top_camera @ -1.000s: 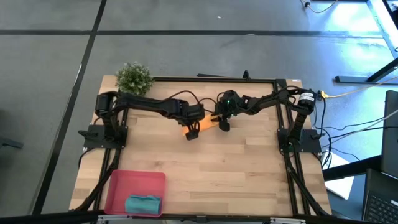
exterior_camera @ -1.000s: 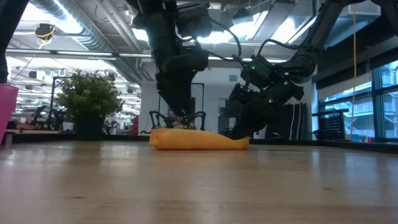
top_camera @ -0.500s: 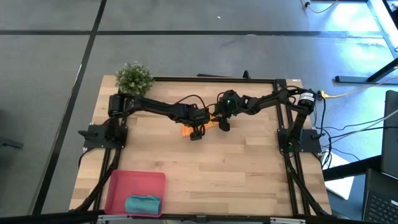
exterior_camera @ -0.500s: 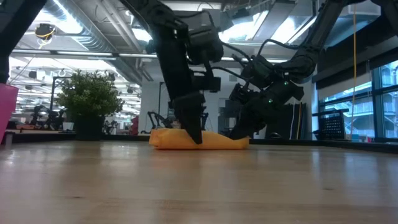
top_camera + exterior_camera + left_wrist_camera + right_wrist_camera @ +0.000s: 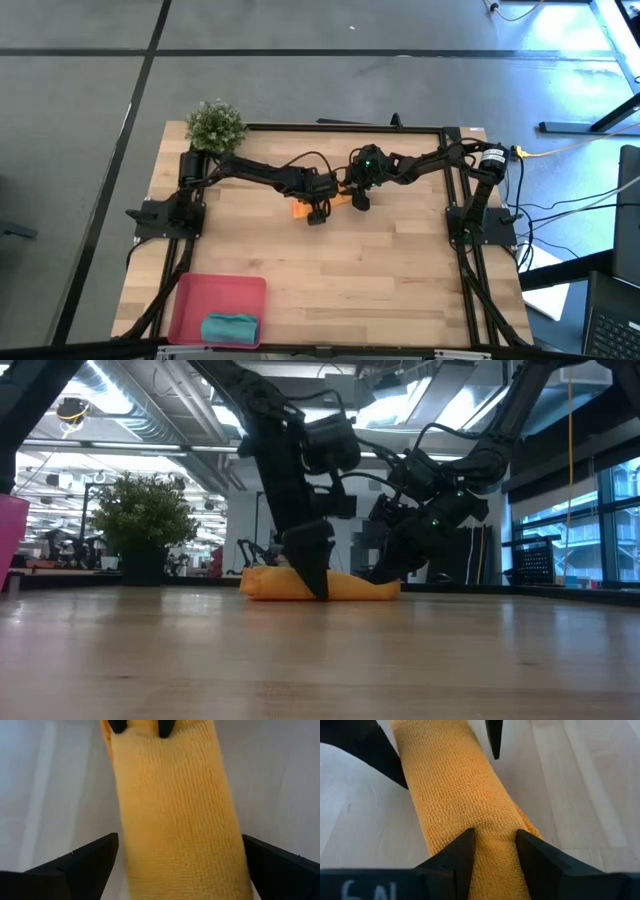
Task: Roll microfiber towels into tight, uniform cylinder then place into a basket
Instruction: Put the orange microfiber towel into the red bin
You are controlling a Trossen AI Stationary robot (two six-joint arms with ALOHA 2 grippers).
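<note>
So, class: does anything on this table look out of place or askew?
Nothing stands out. The teal towel lies rolled in the red tray, and the orange towel is a neat roll, pinched by the right gripper, the open left gripper straddling it.

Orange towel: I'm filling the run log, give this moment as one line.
orange towel: rolled, on table | right gripper: pinching one end | left gripper: open, straddling roll | teal towel: in basket

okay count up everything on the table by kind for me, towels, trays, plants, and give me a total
Towels: 2, an orange towel rolled between the left gripper and the right gripper, and a teal towel in the tray.
Trays: 1, the red-pink tray.
Plants: 1, the potted plant.
Total: 4.
</note>
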